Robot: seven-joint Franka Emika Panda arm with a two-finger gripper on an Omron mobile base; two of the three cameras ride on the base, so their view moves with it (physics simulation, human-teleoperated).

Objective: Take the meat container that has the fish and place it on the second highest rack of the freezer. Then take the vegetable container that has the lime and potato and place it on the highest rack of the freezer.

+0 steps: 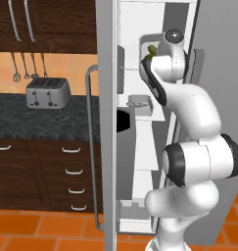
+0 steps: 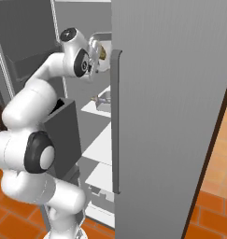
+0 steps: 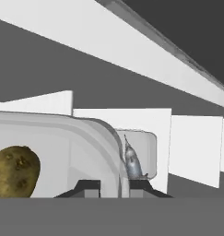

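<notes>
Trays inside the freezer (image 1: pixel 107 147).
Gripper (image 3: pixel 111 186) pinches the vegetable container (image 3: pixel 76 147) with the potato (image 3: pixel 14 171); lower, the meat container (image 1: pixel 140 105) holds the fish (image 3: pixel 132 162).

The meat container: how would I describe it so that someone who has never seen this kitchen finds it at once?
Start at the tall grey freezer, door open, white shelves inside. On the shelf below the top one sits a shallow pale tray, the meat container. It holds a small grey fish, unlike the vegetable container higher up, which carries a tan potato and is held at its rim by the pincer.
</notes>
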